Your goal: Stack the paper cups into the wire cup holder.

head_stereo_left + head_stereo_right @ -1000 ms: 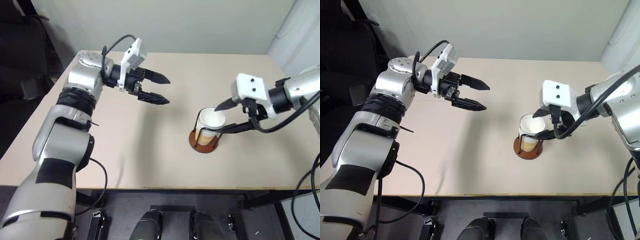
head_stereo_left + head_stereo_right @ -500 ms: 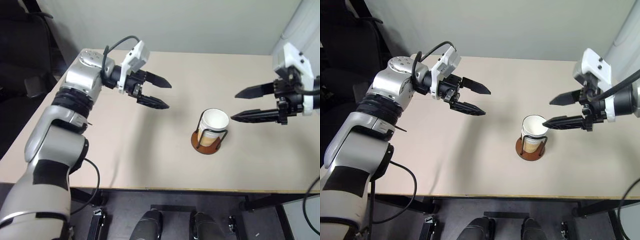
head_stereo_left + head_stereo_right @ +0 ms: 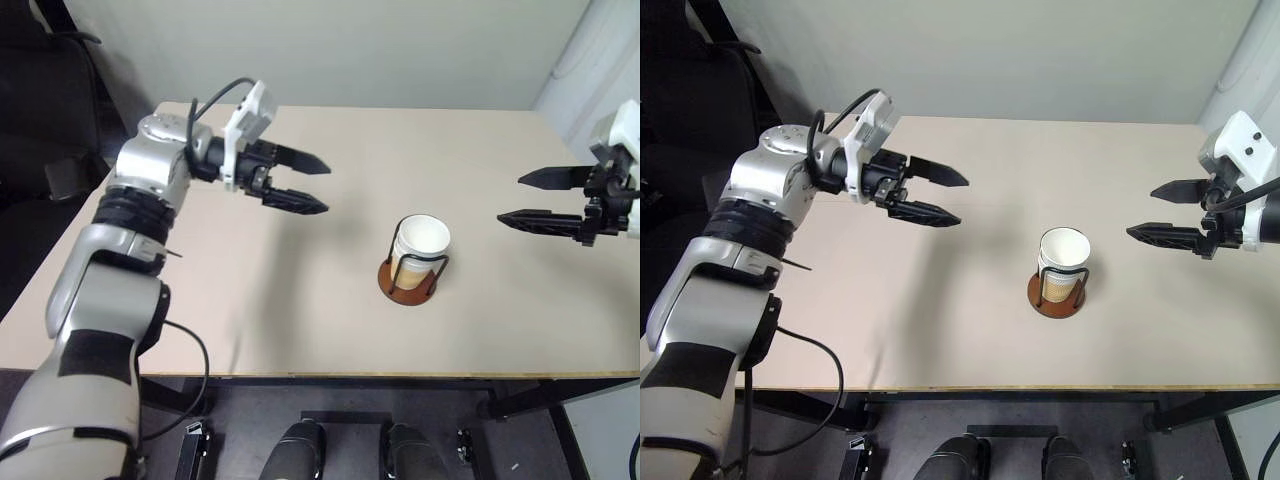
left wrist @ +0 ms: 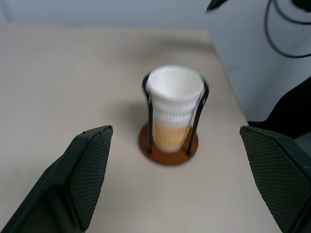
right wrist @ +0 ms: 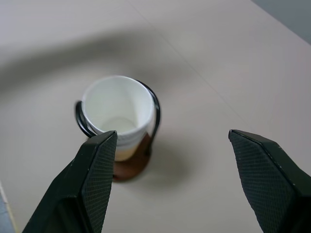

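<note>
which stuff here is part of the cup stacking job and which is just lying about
Part of the job:
- cups, nested in the holder
- holder, upright on the table
- left pincer, open, off to one side
- right pincer, open, off to the other side

Just lying about:
- table
- chair beside the table

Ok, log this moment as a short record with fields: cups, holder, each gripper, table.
cups: paper cups nested in one stack, upright
holder: wire cup holder around the stack, standing near the table's middle
left gripper: left gripper open, empty, above the table, apart from the holder
right gripper: right gripper open, empty, apart from the holder
table: table beige
</note>
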